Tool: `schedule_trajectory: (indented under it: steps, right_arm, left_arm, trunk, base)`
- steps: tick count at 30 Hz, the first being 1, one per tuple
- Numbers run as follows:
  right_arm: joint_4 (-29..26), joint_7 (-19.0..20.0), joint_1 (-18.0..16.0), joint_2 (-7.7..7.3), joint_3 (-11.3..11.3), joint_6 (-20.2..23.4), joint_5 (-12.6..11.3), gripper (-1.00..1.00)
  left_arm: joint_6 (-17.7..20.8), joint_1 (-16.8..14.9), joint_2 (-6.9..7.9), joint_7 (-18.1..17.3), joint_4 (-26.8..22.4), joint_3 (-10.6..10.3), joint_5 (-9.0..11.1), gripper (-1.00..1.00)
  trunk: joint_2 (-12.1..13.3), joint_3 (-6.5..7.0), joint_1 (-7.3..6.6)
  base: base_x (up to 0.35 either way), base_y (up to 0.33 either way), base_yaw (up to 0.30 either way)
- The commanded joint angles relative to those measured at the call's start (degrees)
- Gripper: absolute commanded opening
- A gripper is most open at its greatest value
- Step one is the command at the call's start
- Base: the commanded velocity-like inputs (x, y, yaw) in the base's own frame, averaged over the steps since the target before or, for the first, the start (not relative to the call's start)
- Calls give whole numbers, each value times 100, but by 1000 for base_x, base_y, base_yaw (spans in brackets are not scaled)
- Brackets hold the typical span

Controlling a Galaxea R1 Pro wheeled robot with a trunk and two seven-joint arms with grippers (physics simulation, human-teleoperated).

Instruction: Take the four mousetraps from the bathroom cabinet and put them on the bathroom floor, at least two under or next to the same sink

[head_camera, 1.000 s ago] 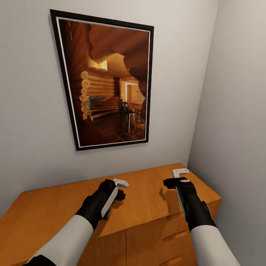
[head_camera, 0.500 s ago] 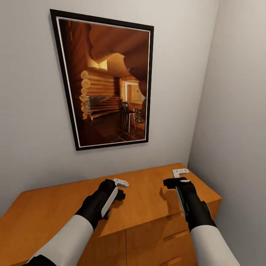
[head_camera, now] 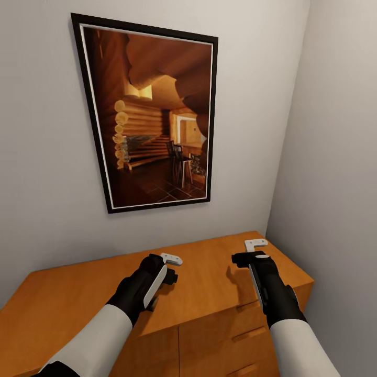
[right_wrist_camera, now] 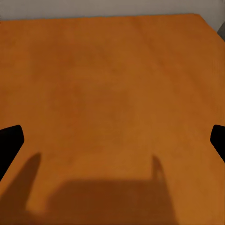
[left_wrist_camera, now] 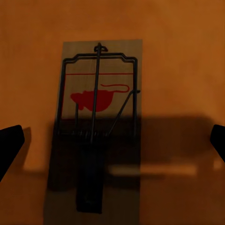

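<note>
One mousetrap lies on top of the orange-brown cabinet (head_camera: 209,283). The mousetrap (head_camera: 172,258) sits under my left gripper (head_camera: 168,273). In the left wrist view this mousetrap (left_wrist_camera: 101,117) is a flat board with dark wire parts and a red mouse mark, and it lies under the left gripper (left_wrist_camera: 112,145), whose fingertips (left_wrist_camera: 9,145) stand wide apart, open and apart from it. The right gripper (right_wrist_camera: 112,140) is open over bare cabinet top (right_wrist_camera: 112,84).
A large framed picture (head_camera: 152,115) hangs on the wall behind the cabinet. A side wall (head_camera: 335,157) closes the right side near the cabinet's end. Drawer fronts with bar handles (head_camera: 248,333) face me below the right arm.
</note>
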Motion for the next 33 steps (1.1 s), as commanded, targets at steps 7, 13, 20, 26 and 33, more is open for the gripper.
schedule_trajectory:
  steps: [7,13,20,26,33]
  right_arm:
    - [-5,44,-4,6,-16,22,53,100]
    - [-5,44,-4,6,-18,22,50,100]
    - [-5,44,-4,6,-17,22,51,100]
    - [-7,45,-4,6,-18,22,50,100]
    - [-9,45,-4,6,-18,22,49,100]
  left_arm:
    - [20,-1,0,51,7,-4,30,100]
    - [20,-1,0,51,7,-4,33,100]
    - [20,-1,0,51,7,-4,30,100]
    - [20,-1,0,51,7,-4,32,100]
    - [22,-1,0,51,7,-4,37,100]
  trunk:
    - [-204,-99,111]
    - [-204,-99,111]
    - [-204,-99,111]
    - [-204,-99,111]
    - [-204,-99,111]
  base:
    - [0,0,0]
    - [0,0,0]
    - [0,0,0]
    - [0,0,0]
    - [0,0,0]
